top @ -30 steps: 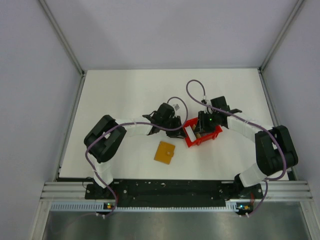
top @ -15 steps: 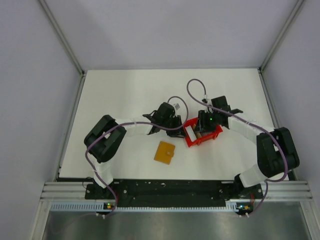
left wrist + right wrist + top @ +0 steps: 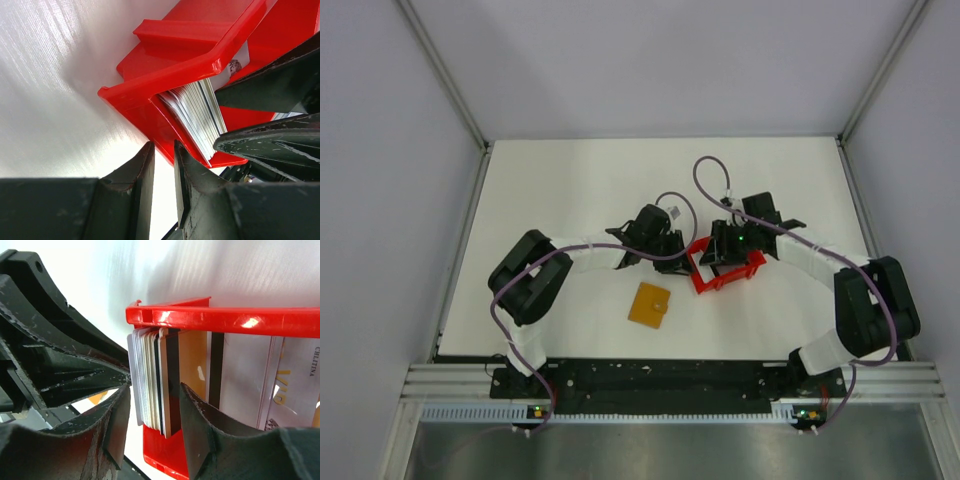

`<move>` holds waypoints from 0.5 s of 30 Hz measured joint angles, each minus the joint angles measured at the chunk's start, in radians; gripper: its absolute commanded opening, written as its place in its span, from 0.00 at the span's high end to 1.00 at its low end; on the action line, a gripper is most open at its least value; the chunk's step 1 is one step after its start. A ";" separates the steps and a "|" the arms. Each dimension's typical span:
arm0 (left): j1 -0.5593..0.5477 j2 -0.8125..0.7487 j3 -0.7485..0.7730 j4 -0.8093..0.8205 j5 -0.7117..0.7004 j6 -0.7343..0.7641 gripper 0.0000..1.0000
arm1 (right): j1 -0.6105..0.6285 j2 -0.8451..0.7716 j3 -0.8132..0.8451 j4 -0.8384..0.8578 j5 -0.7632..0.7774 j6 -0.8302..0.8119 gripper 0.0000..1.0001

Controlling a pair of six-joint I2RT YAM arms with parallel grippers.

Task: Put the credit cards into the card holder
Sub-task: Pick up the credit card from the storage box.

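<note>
Since a second ago: right arm (image 3: 805, 252) has carried its wrist left across the tray (image 3: 225, 320). The white stack of cards (image 3: 147, 375), exposed from above then, is still largely visible beside the right jaws in the top view. Holder (image 3: 649, 304) and left arm (image 3: 590, 255) unchanged.

Holder: lies flat on the worktop (image 3: 570, 190), apart from the tray and nearer the bases. No card seen at it.

Left jaws: nearly together, a thin slit of worktop showing between them, holding nothing. Tips sit just beside the tray's left corner. Touching or not, cannot tell.

Cards: on edge, packed as one stack against the tray's left wall. A dark-faced card sits on the stack's right side, a tan one next to it.

Right jaws: apart, one finger on each side of the stack's near edge. Contact with the outer cards not resolvable; no clamp evident.

Step in hand, my reading: draw cards out of the tray.
- The span takes in the whole stack, so narrow the bite to an outer card or two before closing.
- Lift along the card plane to keep clear of the rim.
- The tray looks light and may slide or tip. Left jaws seem well placed to brace it.
</note>
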 measured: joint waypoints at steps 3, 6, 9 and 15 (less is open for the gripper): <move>0.000 0.000 0.000 0.000 0.000 0.000 0.73 | 0.000 0.002 -0.007 -0.002 0.004 0.000 0.54; 0.000 0.000 0.000 0.001 0.000 0.000 0.73 | 0.000 0.007 -0.007 0.001 0.011 0.000 0.54; 0.000 0.000 0.000 0.001 0.000 0.000 0.73 | 0.000 0.029 -0.007 0.006 -0.004 0.000 0.55; 0.000 0.000 0.000 -0.002 0.000 0.000 0.74 | -0.003 0.054 -0.007 0.012 -0.039 0.000 0.59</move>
